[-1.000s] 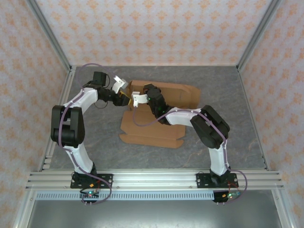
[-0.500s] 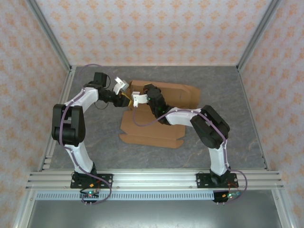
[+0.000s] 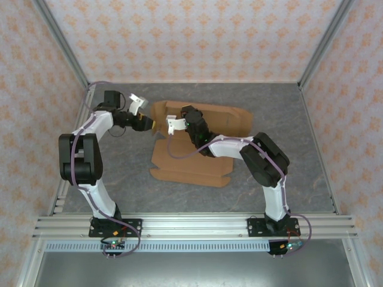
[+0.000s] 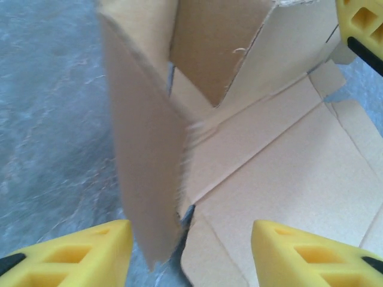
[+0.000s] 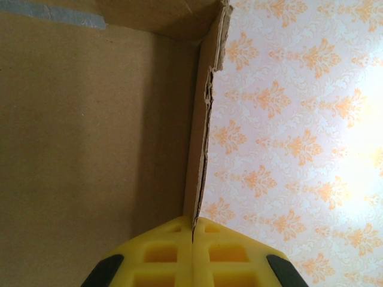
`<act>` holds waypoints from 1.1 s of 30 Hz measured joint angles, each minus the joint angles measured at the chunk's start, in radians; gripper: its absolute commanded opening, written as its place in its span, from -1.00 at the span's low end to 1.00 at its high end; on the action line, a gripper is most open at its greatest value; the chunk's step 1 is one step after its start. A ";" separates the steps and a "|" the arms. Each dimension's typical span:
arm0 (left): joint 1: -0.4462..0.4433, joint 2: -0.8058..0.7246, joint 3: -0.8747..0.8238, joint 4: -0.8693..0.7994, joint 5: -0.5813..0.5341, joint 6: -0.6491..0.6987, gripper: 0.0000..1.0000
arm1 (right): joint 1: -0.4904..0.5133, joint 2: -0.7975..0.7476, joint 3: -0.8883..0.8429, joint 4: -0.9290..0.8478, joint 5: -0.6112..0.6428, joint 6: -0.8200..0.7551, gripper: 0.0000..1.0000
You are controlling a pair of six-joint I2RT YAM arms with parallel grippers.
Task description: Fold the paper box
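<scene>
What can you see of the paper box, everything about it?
The paper box is plain brown corrugated cardboard, a die-cut sheet with creases, flaps and tabs, mostly lying flat on the grey table. At its far left corner flaps stand upright, one with a ragged edge. The right hand is shut on the edge of an upright wall there. The left hand is open, with a raised flap between its fingers; whether they touch it cannot be told.

no readable text, label, brand or number appears on anything here.
</scene>
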 measured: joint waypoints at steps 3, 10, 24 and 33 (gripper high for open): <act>0.011 -0.014 -0.002 0.024 -0.002 -0.021 0.45 | 0.000 0.000 0.005 -0.004 0.000 0.000 -1.00; 0.011 0.029 0.053 0.052 -0.006 -0.066 0.73 | 0.000 0.000 0.005 -0.004 0.000 0.000 -1.00; -0.077 0.296 0.359 -0.160 0.111 0.095 0.64 | 0.000 0.000 0.021 -0.013 0.000 0.000 -1.00; -0.076 0.223 0.246 -0.196 0.151 0.162 0.34 | 0.000 0.011 0.039 -0.031 0.004 0.001 -1.00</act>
